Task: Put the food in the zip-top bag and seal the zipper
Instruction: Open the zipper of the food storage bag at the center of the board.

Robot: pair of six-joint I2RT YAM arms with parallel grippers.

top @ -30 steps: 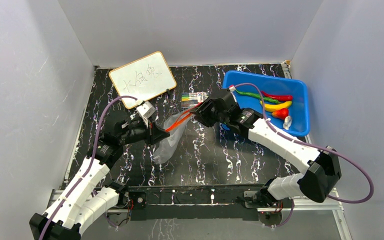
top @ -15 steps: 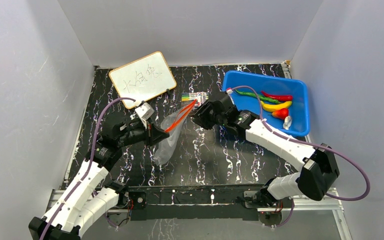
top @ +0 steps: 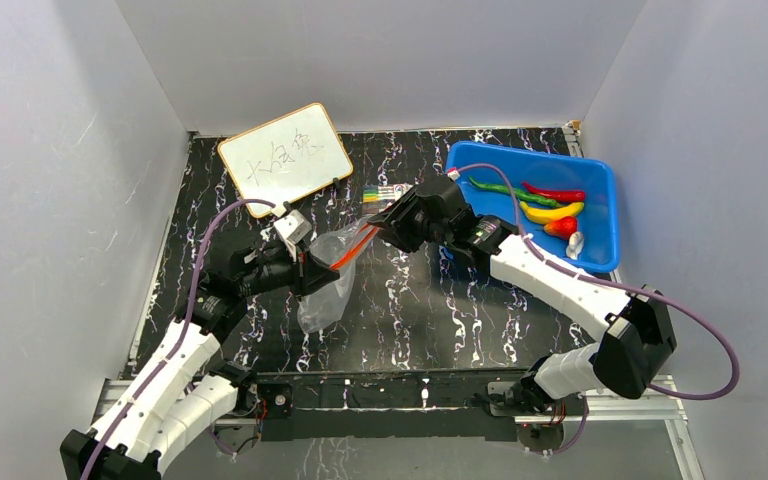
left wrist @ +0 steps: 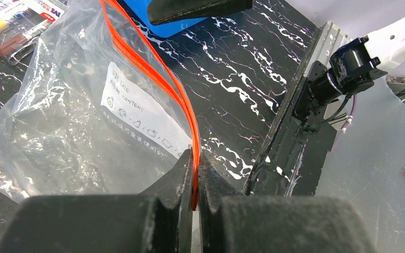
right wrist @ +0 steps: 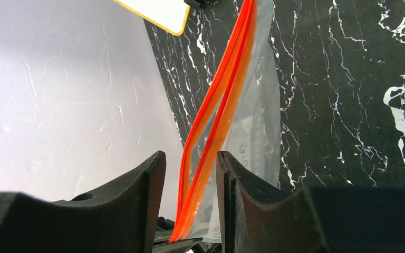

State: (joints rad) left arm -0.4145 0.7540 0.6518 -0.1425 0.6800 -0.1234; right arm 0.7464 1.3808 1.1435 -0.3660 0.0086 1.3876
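The clear zip-top bag (top: 322, 292) hangs between my two grippers above the table. My left gripper (top: 318, 270) is shut on the near end of the orange-red zipper (top: 352, 248); its wrist view shows the strip (left wrist: 147, 58) pinched between the jaws (left wrist: 195, 158). My right gripper (top: 380, 226) is open, its jaws (right wrist: 191, 158) straddling the two parted zipper strips (right wrist: 219, 105) at the far end. The bag (right wrist: 258, 105) looks empty. The food lies in the blue tub: banana (top: 553, 212), red chili (top: 557, 193), green pepper (top: 505, 189), strawberry (top: 560, 227), white piece (top: 575, 243). No orange fruit shows.
The blue tub (top: 530, 152) stands at the back right, just behind my right arm. A whiteboard (top: 285, 158) lies at the back left. A pack of coloured markers (top: 385, 192) lies just beyond the bag. Grey walls close in three sides.
My right gripper has shifted left, and the zipper's far end now sits between its jaws. My left gripper and the bag have moved slightly nearer and lower.
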